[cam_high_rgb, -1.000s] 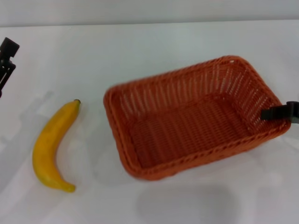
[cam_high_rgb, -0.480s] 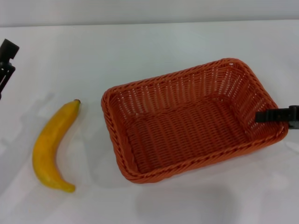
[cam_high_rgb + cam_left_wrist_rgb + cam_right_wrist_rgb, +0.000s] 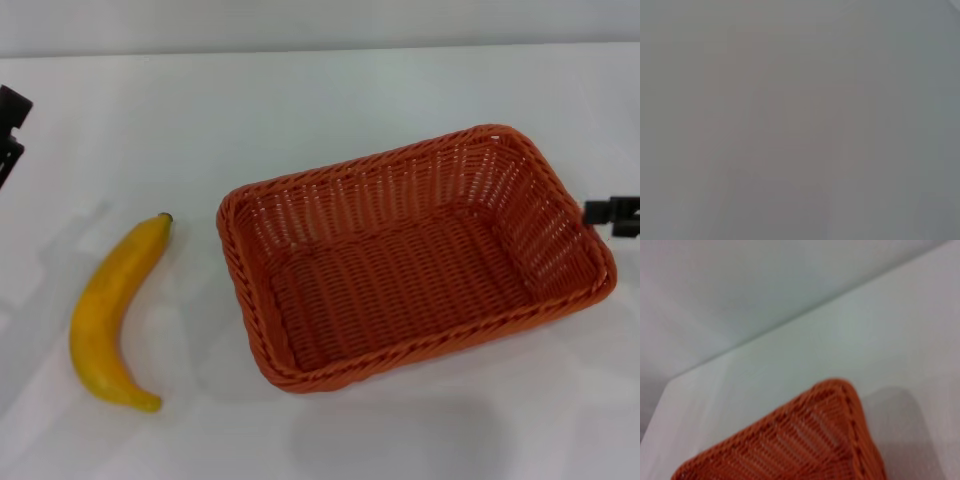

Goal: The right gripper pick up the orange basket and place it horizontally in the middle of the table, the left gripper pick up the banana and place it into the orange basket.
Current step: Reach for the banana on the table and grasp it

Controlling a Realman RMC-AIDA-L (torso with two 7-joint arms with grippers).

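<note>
A large rectangular orange basket (image 3: 415, 255) of woven wicker-style material, with rounded corners, a braided rim and sloping sides, sits flat on the plain white table (image 3: 300, 110), its open side up. It lies right of the table's middle, its long axis slanted so that the right end reaches toward the far edge and the left end toward the near edge. Nothing lies inside it.

The right gripper (image 3: 612, 214), black, shows only as a small piece at the right edge of the head view, just beside the basket's right short rim and apart from it; whether its jaws are parted or closed cannot be told. The right wrist view looks down on one rounded corner of the basket (image 3: 805, 445) with bare table beyond it.

A curved, smooth yellow-orange banana (image 3: 113, 315) lies on the table's left part, well apart from the basket, its small dark tip toward the far edge and its other end toward the near edge.

The left gripper (image 3: 10, 125), black, sits at the far left edge of the head view, away from the banana; its jaws cannot be made out. The left wrist view shows only a blank grey-white surface.
</note>
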